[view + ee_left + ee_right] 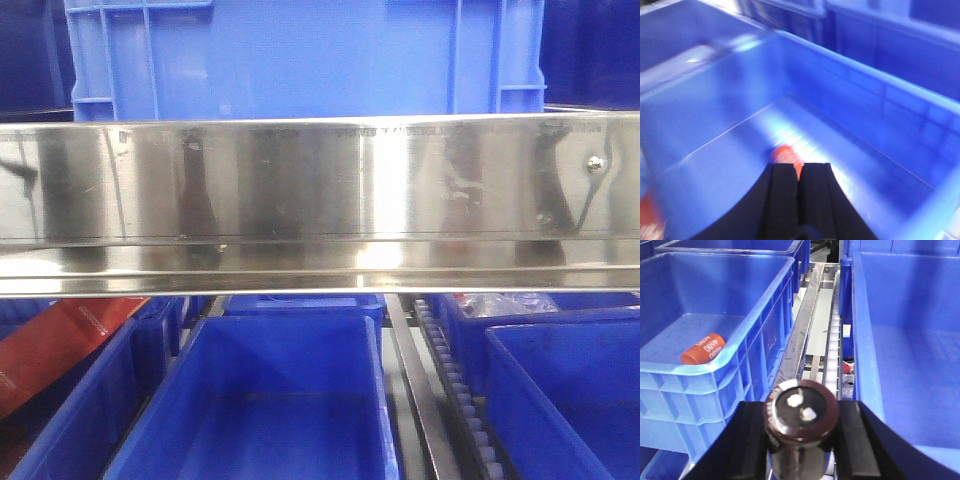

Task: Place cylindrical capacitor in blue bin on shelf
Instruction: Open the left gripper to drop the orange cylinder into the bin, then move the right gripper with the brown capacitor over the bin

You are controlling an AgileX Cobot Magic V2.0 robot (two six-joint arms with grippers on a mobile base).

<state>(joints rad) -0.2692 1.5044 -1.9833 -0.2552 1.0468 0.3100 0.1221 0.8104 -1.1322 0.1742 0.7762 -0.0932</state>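
Left gripper (799,172) hung above a blue bin (855,95), pads pressed together. A small orange object (786,152) lay just past its tips. Right gripper (801,452) was clamped on the capacitor (801,412), dark end toward the camera. Ahead-left of it stood the same bin (767,305), holding the orange cylinder (702,349). Straight ahead ran the shelf (807,320), steel rail and roller track. Immediately right stood a second bin (860,315).

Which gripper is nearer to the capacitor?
Right. The right gripper is shut on the capacitor; the left gripper is shut above a blue bin, with no capacitor in its view.
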